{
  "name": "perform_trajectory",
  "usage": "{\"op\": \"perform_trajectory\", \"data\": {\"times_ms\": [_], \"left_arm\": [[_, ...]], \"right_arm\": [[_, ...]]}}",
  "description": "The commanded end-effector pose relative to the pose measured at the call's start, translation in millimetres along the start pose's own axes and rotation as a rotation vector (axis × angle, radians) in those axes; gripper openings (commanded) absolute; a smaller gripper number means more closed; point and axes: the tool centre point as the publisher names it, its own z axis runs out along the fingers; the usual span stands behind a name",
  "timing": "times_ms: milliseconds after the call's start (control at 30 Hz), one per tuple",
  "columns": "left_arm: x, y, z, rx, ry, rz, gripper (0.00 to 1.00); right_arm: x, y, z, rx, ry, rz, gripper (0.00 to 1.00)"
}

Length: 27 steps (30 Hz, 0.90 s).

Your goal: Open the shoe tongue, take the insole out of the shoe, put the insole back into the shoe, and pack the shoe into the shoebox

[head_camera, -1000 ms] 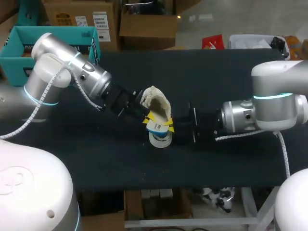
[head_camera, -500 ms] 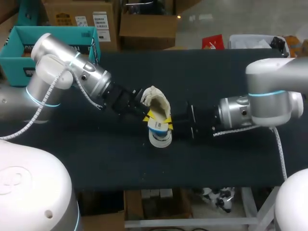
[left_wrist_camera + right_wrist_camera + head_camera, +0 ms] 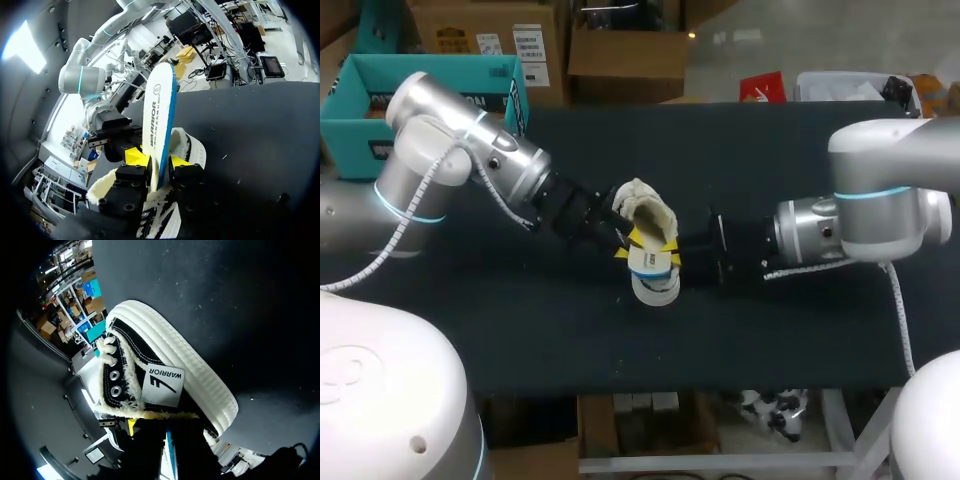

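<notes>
- shoe sits mid-table with its fleece-lined opening up; in the right wrist view it shows black canvas, a white ribbed sole and a side label
- insole, white with a blue edge, stands upright out of the shoe opening
- left gripper is at the shoe's opening, its yellow tips on both sides of the insole, opening
- left arm comes in from the shoe's left side
- right gripper is right against the shoe's other side; closed on the shoe
- teal box is well apart from the shoe, past the left arm
</notes>
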Motion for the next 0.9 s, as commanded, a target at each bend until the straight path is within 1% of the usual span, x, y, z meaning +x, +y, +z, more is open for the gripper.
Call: {"op": "perform_trajectory", "data": {"times_ms": [33, 67, 167, 267, 333, 367, 400, 433, 467, 500, 533, 567, 600, 633, 667, 700, 767, 900], "left_arm": [[3.8, -10.4, -2.5, 0.005, -0.012, 0.011, 0.22], [3.6, -12.9, -1.3, 0.011, -0.014, 0.017, 0.2], [2.5, -19.2, 3.0, 0.033, -0.026, 0.037, 0.0], [2.4, -24.3, 8.2, 0.031, -0.021, 0.058, 0.0], [2.1, -24.1, 9.2, 0.025, -0.02, 0.061, 0.0], [1.8, -22.6, 9.2, 0.019, -0.021, 0.061, 0.0], [1.8, -21.1, 9.0, 0.014, -0.022, 0.06, 0.0], [1.9, -19.6, 8.7, 0.012, -0.024, 0.058, 0.0], [2.2, -18.5, 8.3, 0.011, -0.026, 0.055, 0.0], [2.5, -17.8, 8.2, 0.005, -0.028, 0.054, 0.0], [3.0, -17.1, 8.1, 0.001, -0.029, 0.054, 0.0], [3.3, -16.3, 8.1, 0.0, -0.029, 0.053, 0.0], [3.5, -15.5, 8.0, -0.002, -0.03, 0.051, 0.0], [3.6, -14.6, 8.0, -0.004, -0.031, 0.049, 0.0], [3.7, -14.1, 8.0, -0.005, -0.032, 0.048, 0.0], [3.8, -13.5, 8.0, -0.006, -0.033, 0.046, 0.0], [3.7, -12.8, 8.2, -0.009, -0.036, 0.044, 0.0], [3.3, -12.0, 9.1, -0.014, -0.039, 0.042, 0.0]], "right_arm": [[-2.1, 1.3, -3.9, -0.005, 0.008, 0.002, 0.0], [-2.2, 2.2, -4.2, -0.005, 0.009, 0.003, 0.0], [-2.1, 4.0, -3.8, -0.005, 0.009, 0.006, 0.0], [-2.1, 5.5, -3.5, -0.002, 0.007, 0.015, 0.0], [-2.4, 4.0, -3.0, -0.002, 0.005, 0.017, 0.0], [-2.7, 1.7, -3.4, -0.003, 0.005, 0.016, 0.23], [-2.9, -1.4, -4.3, -0.005, 0.004, 0.015, 0.38], [-3.2, -5.2, -5.8, -0.01, 0.005, 0.012, 0.67], [-3.4, -9.0, -7.2, -0.014, 0.006, 0.009, 0.85], [-4.0, -13.2, -8.9, -0.019, 0.008, 0.004, 0.83], [-4.6, -17.4, -10.6, -0.03, 0.01, -0.003, 0.71], [-5.3, -21.4, -12.3, -0.035, 0.01, -0.006, 0.55], [-5.9, -24.9, -13.8, -0.038, 0.013, -0.01, 0.45], [-6.6, -28.8, -15.6, -0.04, 0.017, -0.016, 0.38], [-7.2, -31.5, -16.6, -0.045, 0.018, -0.018, 0.22], [-7.8, -34.0, -17.3, -0.046, 0.019, -0.02, 0.12], [-9.1, -37.3, -17.9, -0.044, 0.023, -0.024, 0.0], [-10.5, -37.5, -16.4, -0.045, 0.02, -0.023, 0.0]]}}
